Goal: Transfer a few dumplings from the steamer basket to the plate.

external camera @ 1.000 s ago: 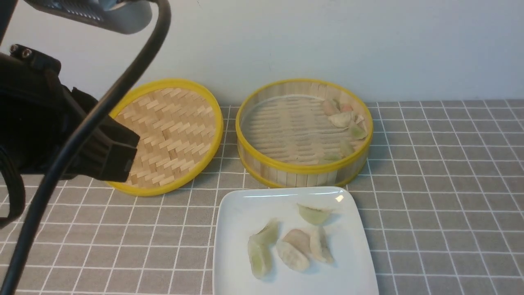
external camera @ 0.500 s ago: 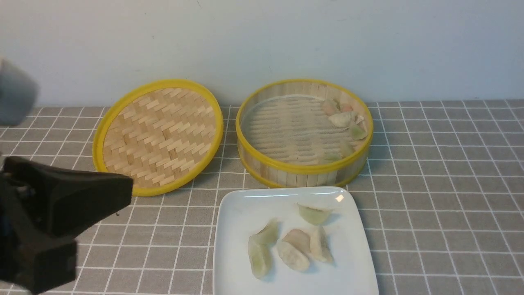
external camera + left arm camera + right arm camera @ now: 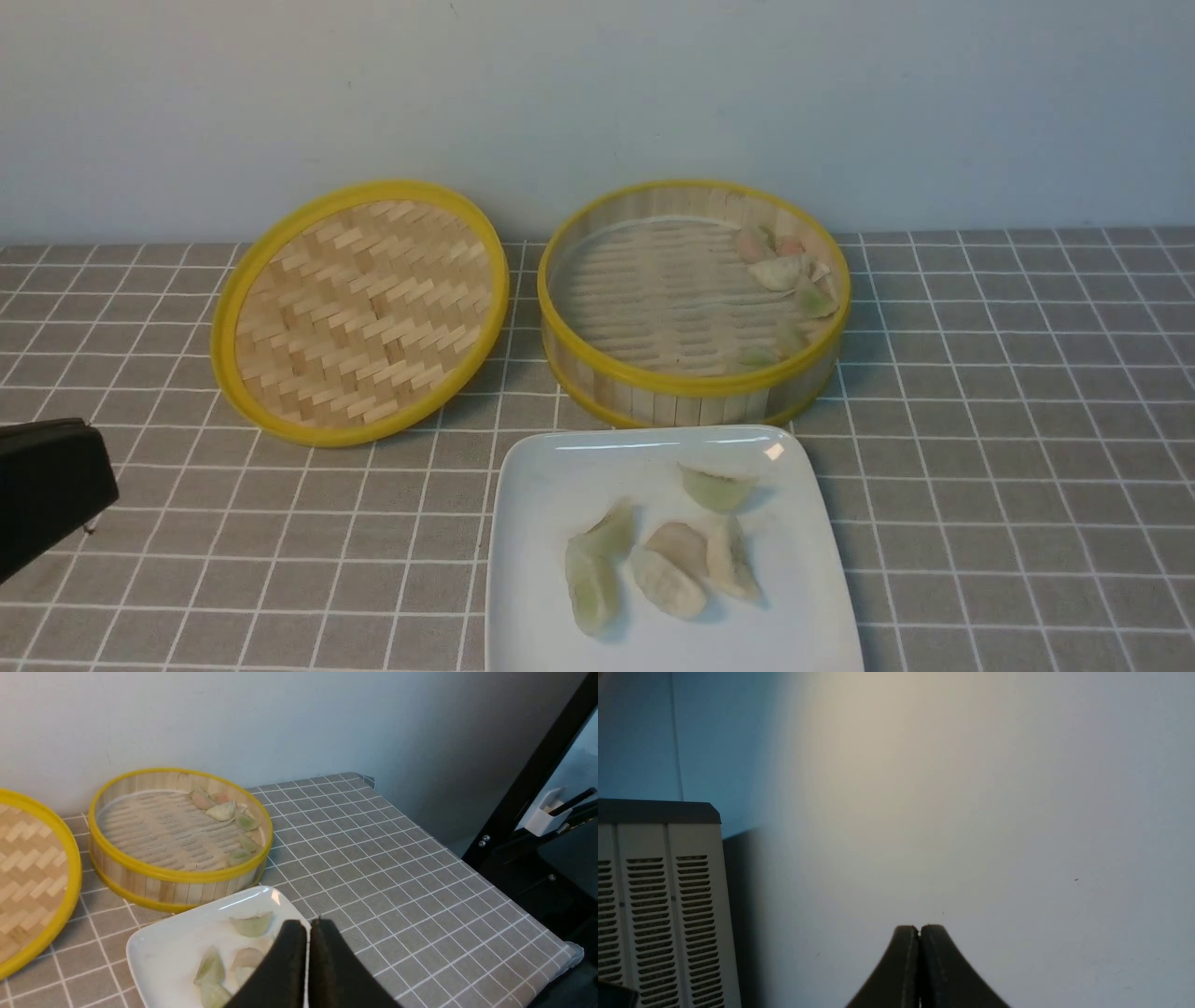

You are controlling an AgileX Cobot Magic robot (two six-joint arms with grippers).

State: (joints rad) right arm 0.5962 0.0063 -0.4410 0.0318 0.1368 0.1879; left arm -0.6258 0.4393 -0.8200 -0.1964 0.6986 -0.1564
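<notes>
A: Front view, findings: six dumplings [image 3: 665, 560] lie on the plate [image 3: 803, 597], which sits on the desk [image 3: 1008, 448] just in front of the steamer basket [image 3: 693, 383]. More dumplings [image 3: 782, 273] remain inside the basket, against its right wall. The woven lid [image 3: 359, 313] lies left of the basket.

B: Grippers?

A: Left gripper [image 3: 308, 926] has jaws pressed together, nothing between them; it hangs at the far left edge of the front view, well clear of the basket. Right gripper [image 3: 919, 929] is likewise closed and empty, facing a blank wall away from the basket.

B: Assessment?

A: The plate looks sufficiently loaded; I judge the task near complete. If another pick is wanted, spread the jaws before descending, enter above the basket's rim, grip one dumpling lightly across its belly, and release over the plate's bare rear-left area
</notes>
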